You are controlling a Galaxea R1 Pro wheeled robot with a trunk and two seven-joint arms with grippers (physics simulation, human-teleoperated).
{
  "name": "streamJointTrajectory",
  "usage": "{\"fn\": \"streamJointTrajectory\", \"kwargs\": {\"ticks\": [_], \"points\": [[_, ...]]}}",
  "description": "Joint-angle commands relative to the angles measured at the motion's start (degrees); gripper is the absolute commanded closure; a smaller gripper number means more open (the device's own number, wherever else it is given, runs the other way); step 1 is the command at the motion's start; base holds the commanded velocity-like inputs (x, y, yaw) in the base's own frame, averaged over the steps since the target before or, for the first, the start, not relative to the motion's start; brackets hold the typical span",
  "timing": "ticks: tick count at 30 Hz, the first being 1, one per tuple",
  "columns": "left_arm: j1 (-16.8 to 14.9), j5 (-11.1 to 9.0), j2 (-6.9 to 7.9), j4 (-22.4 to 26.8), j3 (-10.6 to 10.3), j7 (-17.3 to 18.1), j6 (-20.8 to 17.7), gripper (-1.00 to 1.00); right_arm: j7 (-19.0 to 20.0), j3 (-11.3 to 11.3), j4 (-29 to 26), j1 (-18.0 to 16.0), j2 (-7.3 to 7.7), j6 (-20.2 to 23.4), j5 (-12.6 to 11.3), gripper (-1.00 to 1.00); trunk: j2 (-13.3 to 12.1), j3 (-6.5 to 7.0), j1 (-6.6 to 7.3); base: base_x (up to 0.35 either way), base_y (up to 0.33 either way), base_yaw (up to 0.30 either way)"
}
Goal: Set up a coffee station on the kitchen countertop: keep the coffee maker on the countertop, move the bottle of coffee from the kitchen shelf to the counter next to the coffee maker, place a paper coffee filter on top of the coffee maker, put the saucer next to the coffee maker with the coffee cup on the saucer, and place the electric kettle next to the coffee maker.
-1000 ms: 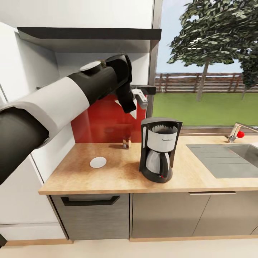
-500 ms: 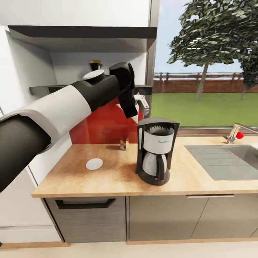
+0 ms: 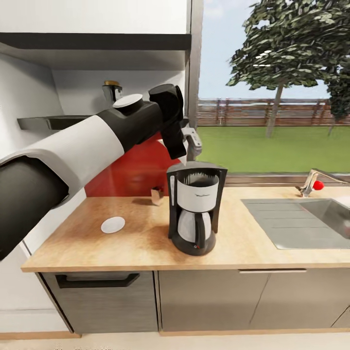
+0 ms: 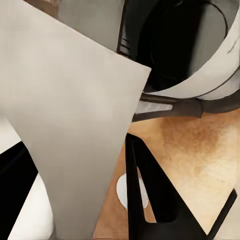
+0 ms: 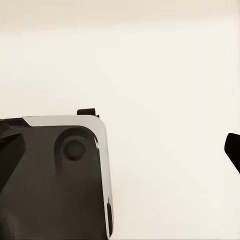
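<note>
Black coffee maker [image 3: 194, 209] with white band, white saucer [image 3: 113, 224], beige wood-grain countertop [image 3: 243, 243], red backsplash [image 3: 136, 170].

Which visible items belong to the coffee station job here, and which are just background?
Job items: coffee maker, paper coffee filter in the left gripper, saucer, bottle of coffee on the kitchen shelf, kitchen countertop.

Background: sink, faucet, small brown item by the red backsplash.

A grey stainless-steel sink [image 3: 311, 221] is sitting recessed toward the counter's right end; a chrome tap with a red knob [image 3: 311, 182] is standing at its back edge; a glossy red splashback panel [image 3: 131, 170] is lining the wall; a dark-handled grey drawer front [image 3: 104, 301] is facing out below.
</note>
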State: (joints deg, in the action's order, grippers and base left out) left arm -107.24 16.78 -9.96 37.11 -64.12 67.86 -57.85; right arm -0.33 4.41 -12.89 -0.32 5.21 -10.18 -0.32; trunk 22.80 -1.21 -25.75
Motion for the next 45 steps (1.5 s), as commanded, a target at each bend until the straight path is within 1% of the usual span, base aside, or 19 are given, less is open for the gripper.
{"fn": "streamJointTrajectory", "kwargs": {"ticks": [1,3,6,15,24,25,26,29,30,33,38,41,44,45], "points": [[-0.1,1.5,-0.04,0.0,0.0,0.6,-0.4,1.00,0.1,0.3,0.0,0.0,-0.02,-0.2,0.0,-1.00,0.1,-0.10,-0.04,0.001,-0.273,0.151],[-0.1,3.1,-0.04,0.0,0.0,0.6,-0.4,1.00,0.1,0.2,0.0,0.0,-0.03,-0.2,0.0,-1.00,0.1,-0.03,-0.04,0.000,-0.274,0.196],[0.0,3.7,-0.04,0.1,0.0,0.5,-0.4,1.00,0.1,0.2,0.0,0.0,-0.03,-0.2,0.0,-1.00,0.1,0.08,-0.04,0.000,-0.274,0.215],[0.0,3.9,-0.04,0.7,0.0,0.5,-0.4,1.00,0.1,0.2,0.0,0.0,-0.03,-0.2,0.0,-1.00,0.1,0.12,-0.04,-0.008,-0.274,0.032],[0.1,3.9,-0.04,1.3,0.0,0.5,-0.4,1.00,0.2,0.2,-0.1,0.0,-0.11,-0.2,-0.1,-1.00,0.1,0.13,-0.04,-0.140,-0.263,0.001],[0.1,3.9,-0.04,1.2,-0.2,0.5,-0.4,1.00,0.2,0.2,-0.1,0.0,-0.11,-0.2,-0.1,-1.00,0.1,0.13,-0.04,-0.065,-0.243,0.000],[0.1,3.9,-0.04,0.8,-2.4,0.5,-0.4,1.00,0.2,0.2,-0.1,0.0,-0.11,-0.2,-0.1,-1.00,0.1,0.13,-0.04,-0.017,-0.096,0.000],[0.8,3.9,-0.04,0.7,-5.7,0.5,-0.4,1.00,0.2,0.2,-0.1,0.0,-0.11,-0.2,-0.1,-1.00,0.1,0.13,-0.04,-0.007,-0.042,0.000],[1.2,3.9,-0.04,0.7,-6.5,0.5,-0.4,1.00,0.2,0.2,-0.1,0.0,-0.11,-0.2,0.0,-1.00,0.1,0.13,-0.04,-0.003,-0.016,0.000],[2.0,3.9,-0.04,0.7,-7.4,0.5,-0.4,1.00,0.2,0.2,-0.1,0.0,-0.11,-0.2,0.0,-1.00,0.1,0.13,-0.04,-0.002,-0.009,0.049],[2.4,3.9,-0.04,0.5,-7.9,0.5,-0.4,1.00,0.2,0.2,-0.1,0.0,-0.11,-0.1,0.0,-1.00,0.1,0.13,-0.04,0.000,-0.002,0.217],[2.6,4.0,-0.04,0.0,-8.5,0.4,-0.4,1.00,0.2,0.2,-0.1,0.0,-0.11,-0.2,0.0,-1.00,0.1,0.13,-0.04,0.000,0.000,0.267],[3.1,5.5,-0.04,-0.6,-9.3,0.5,-0.4,1.00,0.2,0.2,0.0,0.0,-0.11,-0.1,0.0,-1.00,0.1,0.13,-0.04,0.000,0.000,0.250],[3.4,6.4,-0.04,-0.7,-9.4,0.5,-0.4,1.00,0.2,0.2,0.0,0.0,-0.10,-0.1,0.0,-1.00,0.1,0.13,-0.04,0.000,0.000,0.147]]}}
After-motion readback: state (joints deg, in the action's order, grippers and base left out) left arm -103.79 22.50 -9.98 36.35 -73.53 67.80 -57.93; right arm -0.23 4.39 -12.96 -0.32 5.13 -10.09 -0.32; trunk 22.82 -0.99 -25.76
